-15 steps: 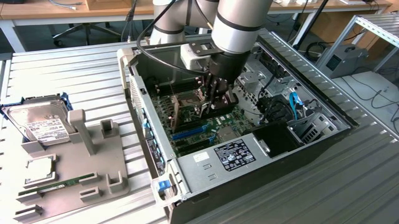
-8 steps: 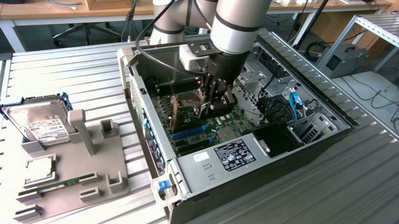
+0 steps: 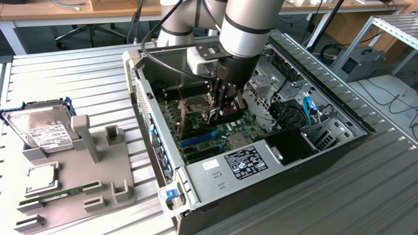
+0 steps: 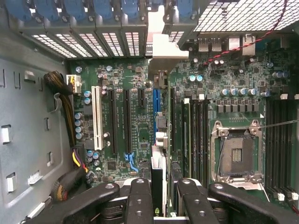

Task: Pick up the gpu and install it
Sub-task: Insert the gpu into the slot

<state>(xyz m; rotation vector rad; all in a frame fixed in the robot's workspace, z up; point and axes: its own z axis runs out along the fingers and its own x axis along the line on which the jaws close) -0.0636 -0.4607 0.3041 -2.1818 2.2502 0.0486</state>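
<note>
The black 2-fingered gripper [image 4: 164, 198] pinches the green gpu card with silver bracket [image 4: 160, 168] edge-on above the blue motherboard slot [image 4: 156, 105]; slight misalignment could jam its connector.

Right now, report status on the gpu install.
Gripper shut on the gpu. Card edge-on over blue slot, seating unclear. Nothing seen blocking.

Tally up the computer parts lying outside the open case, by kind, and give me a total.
Hard drive: 1
Processor chip: 1
RAM stick: 1
Total: 3
</note>
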